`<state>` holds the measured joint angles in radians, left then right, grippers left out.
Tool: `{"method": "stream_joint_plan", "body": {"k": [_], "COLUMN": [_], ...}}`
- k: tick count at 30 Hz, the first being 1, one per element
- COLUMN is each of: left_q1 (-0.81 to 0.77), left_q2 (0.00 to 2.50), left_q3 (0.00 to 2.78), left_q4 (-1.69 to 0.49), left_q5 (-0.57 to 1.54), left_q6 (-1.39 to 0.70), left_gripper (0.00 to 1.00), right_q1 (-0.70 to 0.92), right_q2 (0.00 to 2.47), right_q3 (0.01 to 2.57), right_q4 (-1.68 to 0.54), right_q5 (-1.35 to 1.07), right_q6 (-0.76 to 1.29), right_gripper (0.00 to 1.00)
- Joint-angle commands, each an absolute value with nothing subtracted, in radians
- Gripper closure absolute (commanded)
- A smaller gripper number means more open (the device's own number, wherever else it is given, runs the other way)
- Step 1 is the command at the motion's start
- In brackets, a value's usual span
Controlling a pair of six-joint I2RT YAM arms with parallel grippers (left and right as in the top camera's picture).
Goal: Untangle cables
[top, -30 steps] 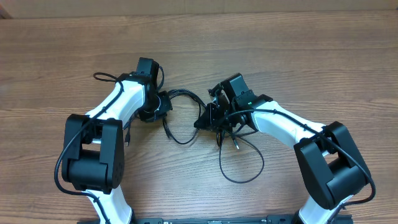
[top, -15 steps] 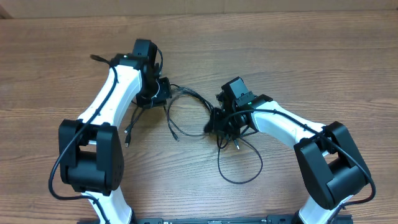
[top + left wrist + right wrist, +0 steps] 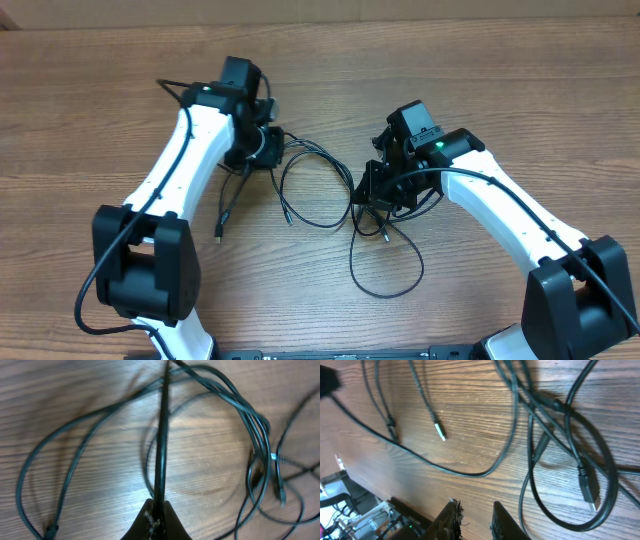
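Thin black flexible cables (image 3: pixel 351 238) lie on the brown wood-grain tabletop (image 3: pixel 500 80), between your two arms. Your left tool (image 3: pixel 156 519) is clamped on one strand (image 3: pixel 161 435), which runs straight away from its fingers. Your right tool (image 3: pixel 475 519) stands slightly apart and empty above the loops. The crossing (image 3: pixel 547 405) lies up and right of it, so the right arm is nearer. Judgement: grasp there next. The right wrist view shows the overlaps and a silver-tipped plug (image 3: pixel 440 431); overhead hides the overlaps under the arm but shows the whole spread
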<state>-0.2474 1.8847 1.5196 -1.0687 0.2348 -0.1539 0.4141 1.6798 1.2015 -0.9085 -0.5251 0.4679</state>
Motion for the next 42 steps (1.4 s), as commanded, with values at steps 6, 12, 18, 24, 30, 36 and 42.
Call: {"method": "stream_joint_plan", "body": {"k": [6, 12, 18, 24, 30, 36, 42], "left_q1": [-0.395, -0.404, -0.357, -0.347, -0.34, -0.307, -0.27], "left_q2": [1.851, 1.85, 1.85, 1.85, 1.85, 1.85, 1.85], "left_q3": [1.546, 1.552, 1.555, 1.555, 1.555, 1.555, 1.555], "left_q4": [-1.116, -1.168, -1.17, -1.165, -1.19, -1.216, -1.236], "left_q5": [0.238, 0.246, 0.447, 0.559, 0.593, 0.66, 0.794], "left_q6": [-0.055, -0.048, -0.02, -0.022, -0.023, -0.034, -0.033], "left_gripper": [0.96, 0.96, 0.96, 0.96, 0.96, 0.96, 0.96], "right_q1": [0.418, 0.421, 0.432, 0.488, 0.544, 0.551, 0.553], "right_q2": [1.676, 1.715, 1.792, 1.843, 1.857, 1.86, 1.86], "right_q3": [1.205, 1.19, 1.19, 1.19, 1.19, 1.19, 1.169], "right_q4": [-0.807, -0.744, -0.664, -0.496, -0.45, -0.442, -0.376], "right_q5": [-0.56, -0.52, -0.559, -0.56, -0.398, -0.359, -0.356], "right_q6": [0.72, 0.914, 0.97, 0.973, 1.075, 1.077, 1.077], "right_gripper": [0.58, 0.43, 0.34, 0.36, 0.41, 0.41, 0.4]}}
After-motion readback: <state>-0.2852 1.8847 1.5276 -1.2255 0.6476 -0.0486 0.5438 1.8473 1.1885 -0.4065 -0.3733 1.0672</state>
